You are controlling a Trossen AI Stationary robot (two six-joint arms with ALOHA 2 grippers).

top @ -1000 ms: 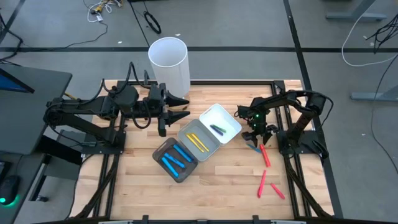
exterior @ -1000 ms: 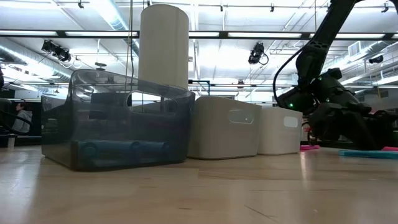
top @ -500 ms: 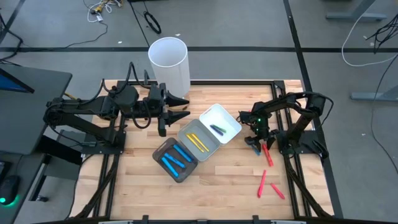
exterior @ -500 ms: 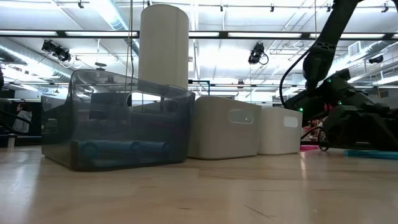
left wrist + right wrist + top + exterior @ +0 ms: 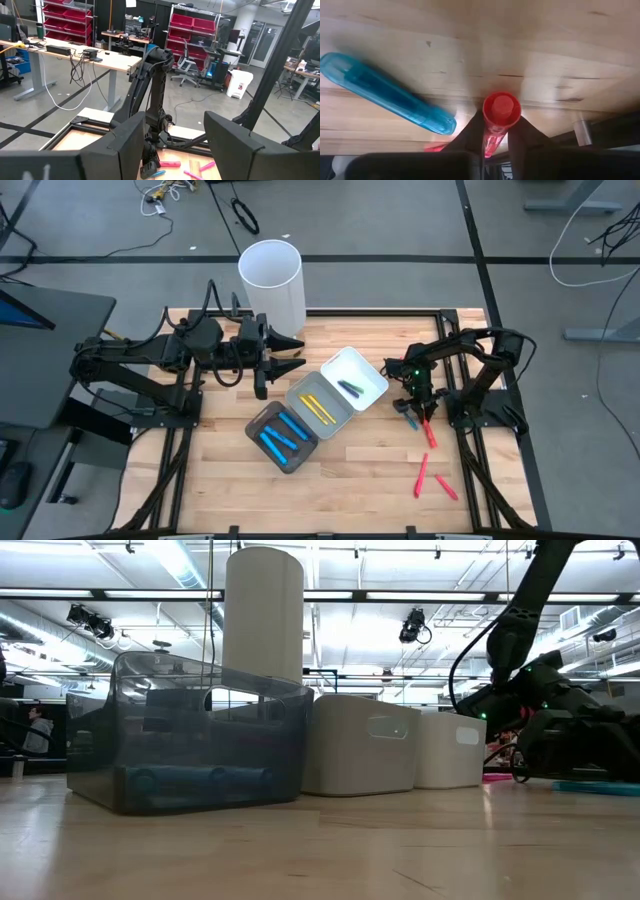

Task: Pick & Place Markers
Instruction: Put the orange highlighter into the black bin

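My right gripper (image 5: 496,142) is pinched tight on a red marker (image 5: 500,114), its round end facing my wrist camera, low over the tabletop (image 5: 560,55). Just beside it lies a blue marker (image 5: 385,94) on the wood. Farther off, two more red markers (image 5: 432,478) lie loose. My left gripper (image 5: 290,354) waits open beyond the trays (image 5: 318,408).

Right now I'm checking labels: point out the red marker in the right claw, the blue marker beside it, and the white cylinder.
red marker (image 5: 501,111), right wrist view, round end.
blue marker (image 5: 385,92), right wrist view, mid-barrel.
white cylinder (image 5: 271,280), high view, outer wall.
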